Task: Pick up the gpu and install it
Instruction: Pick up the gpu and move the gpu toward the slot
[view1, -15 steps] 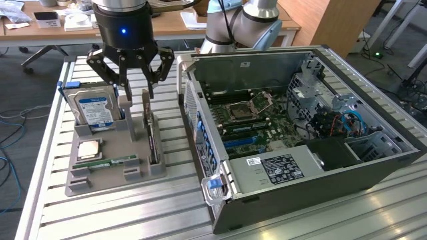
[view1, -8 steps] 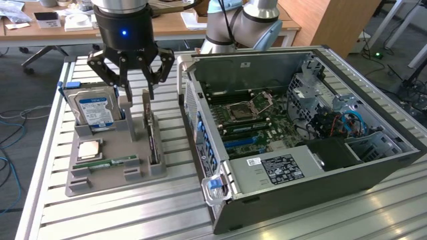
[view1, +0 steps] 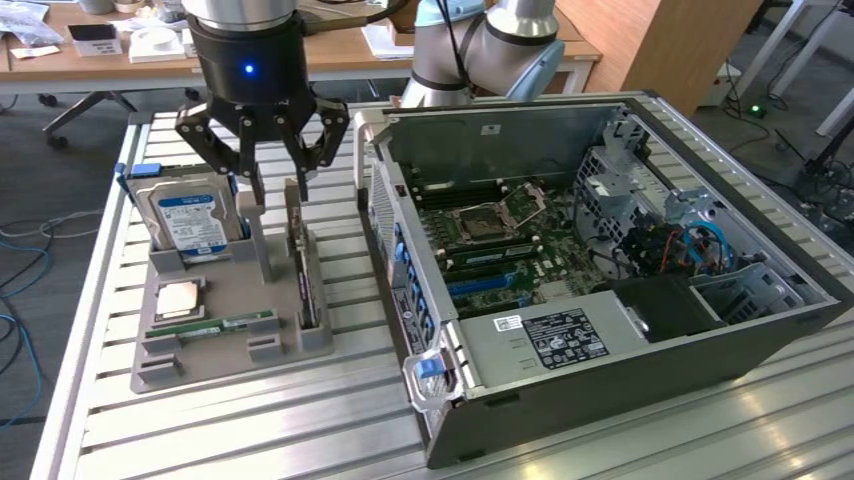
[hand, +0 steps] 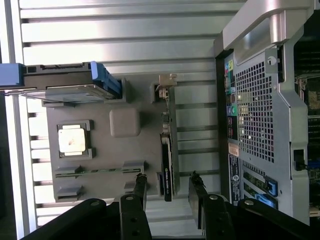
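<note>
Currently the gripper (view1: 275, 185) hangs over the grey holder (view1: 240, 295), jaws apart and holding nothing. The gpu (hand: 167, 150) stands on edge in the holder's slot nearest the open computer case (view1: 641, 370), its end in line with the gap between the jaws, touching neither

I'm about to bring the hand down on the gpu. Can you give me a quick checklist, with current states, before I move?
1. Hand open: ok, fingers apart.
2. Hand lined up on gpu: ok, one finger on either side of the card's end in the wrist view.
3. gpu upright on edge in grey holder: ok.
4. Hard drive clear of the fingers: ok, apart.
5. Computer case open: ok, motherboard exposed.
6. Room inside the case for the card: cannot tell.
</note>
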